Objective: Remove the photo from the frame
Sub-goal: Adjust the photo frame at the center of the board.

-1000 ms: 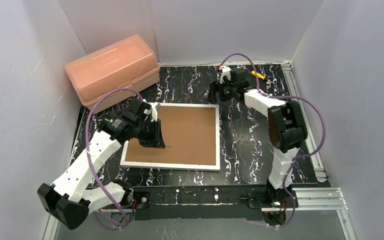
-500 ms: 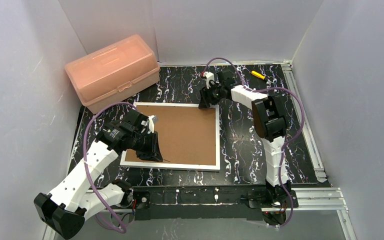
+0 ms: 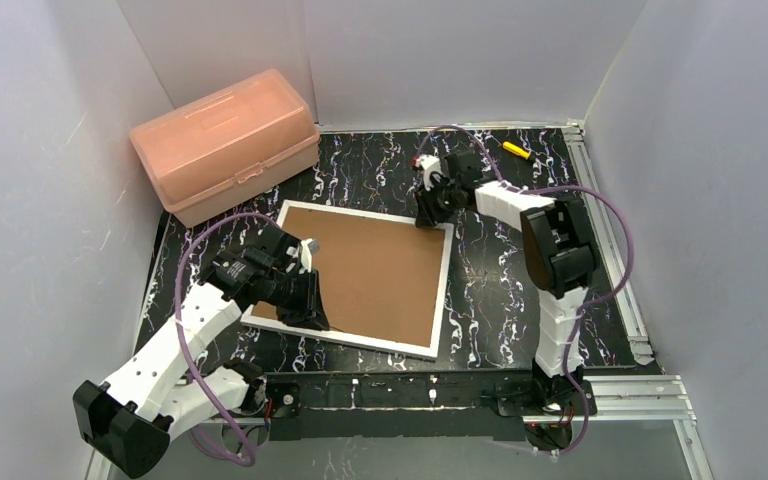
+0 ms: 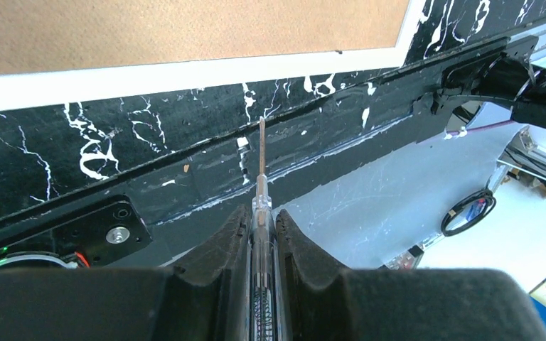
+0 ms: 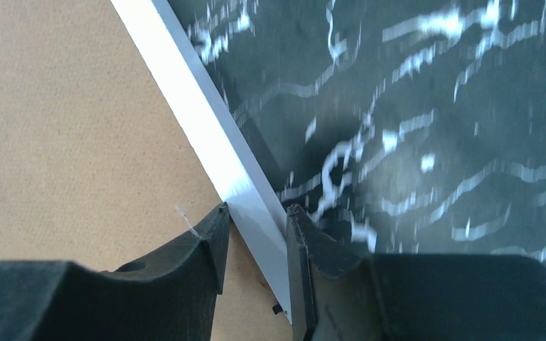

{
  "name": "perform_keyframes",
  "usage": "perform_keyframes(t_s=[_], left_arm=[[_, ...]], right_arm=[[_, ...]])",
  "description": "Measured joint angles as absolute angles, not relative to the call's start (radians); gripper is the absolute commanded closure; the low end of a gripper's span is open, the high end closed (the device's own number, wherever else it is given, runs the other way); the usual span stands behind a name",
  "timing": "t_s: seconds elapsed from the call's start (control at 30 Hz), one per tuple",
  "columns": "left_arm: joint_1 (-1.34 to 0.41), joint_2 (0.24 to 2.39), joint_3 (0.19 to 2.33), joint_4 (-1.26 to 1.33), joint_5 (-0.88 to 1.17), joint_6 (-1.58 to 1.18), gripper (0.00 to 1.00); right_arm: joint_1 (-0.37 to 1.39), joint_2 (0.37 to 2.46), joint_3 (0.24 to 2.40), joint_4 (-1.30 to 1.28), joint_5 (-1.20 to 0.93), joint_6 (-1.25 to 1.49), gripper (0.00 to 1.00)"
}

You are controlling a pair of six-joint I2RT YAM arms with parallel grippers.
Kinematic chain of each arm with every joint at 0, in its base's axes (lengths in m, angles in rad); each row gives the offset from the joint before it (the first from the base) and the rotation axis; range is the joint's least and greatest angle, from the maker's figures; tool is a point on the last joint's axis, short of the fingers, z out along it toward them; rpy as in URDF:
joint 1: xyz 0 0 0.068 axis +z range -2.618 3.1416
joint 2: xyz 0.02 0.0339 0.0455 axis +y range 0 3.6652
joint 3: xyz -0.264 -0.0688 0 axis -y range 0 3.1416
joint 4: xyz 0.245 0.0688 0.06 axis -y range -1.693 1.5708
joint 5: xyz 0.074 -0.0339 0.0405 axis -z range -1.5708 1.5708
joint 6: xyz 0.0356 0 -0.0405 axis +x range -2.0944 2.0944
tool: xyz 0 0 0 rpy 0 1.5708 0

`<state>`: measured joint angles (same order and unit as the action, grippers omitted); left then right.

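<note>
Since a second ago the frame point(image 3: 380, 275) has swung clockwise on the black marbled tabletop point(image 3: 500, 280), so its far edge now slopes down toward the right. The right arm point(image 3: 560, 250) has come in from the far side to the frame's far right corner, and the left arm point(image 3: 190, 320) has drawn back toward the near left corner. The frame lies face down near the middle of the tabletop, brown fibreboard back up inside its narrow white border, close to the pink plastic box point(image 3: 225, 140) at the far left. The right hand point(image 5: 256, 213) straddles the white border at that corner, one finger on the fibreboard side and one outside, both seemingly touching the rail, so it looks pinched. The left hand point(image 4: 261, 213) holds a small clear-handled screwdriver point(image 4: 261, 163), whose thin shaft points past the frame's near border over the tabletop's near edge. The photo is nowhere visible and presumably sits under the backing. By my judgement the task is at an early stage: the back is still in place, so it must be loosened and lifted before the photo can come out.
</note>
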<state>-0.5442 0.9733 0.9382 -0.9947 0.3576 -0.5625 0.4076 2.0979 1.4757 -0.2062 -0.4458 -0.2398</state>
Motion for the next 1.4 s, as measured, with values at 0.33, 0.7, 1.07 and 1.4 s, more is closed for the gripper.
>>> perform_keyframes(t_s=[0.33,0.7,1.07,1.4], left_arm=[[-0.544,0.976,0.851,-0.932,0.424,-0.566,1.00],[-0.544,0.947,0.771,-0.806,0.435,-0.612,1.00],[-0.544,0.887,0.780,-0.913,0.306,-0.636,1.00],[-0.544,0.839,0.761,-0.985,0.223,-0.711,1.00]], right_arm=[[0.388,1.745,1.098,-0.220,-0.016,-0.099,0.82],[0.348,1.466,0.860,-0.292,0.165,0.203,0.51],[0.350,1.433,0.855,-0.266,0.054,0.224,0.12],[0.355,1.718,1.095,-0.151,-0.147,0.144,0.15]])
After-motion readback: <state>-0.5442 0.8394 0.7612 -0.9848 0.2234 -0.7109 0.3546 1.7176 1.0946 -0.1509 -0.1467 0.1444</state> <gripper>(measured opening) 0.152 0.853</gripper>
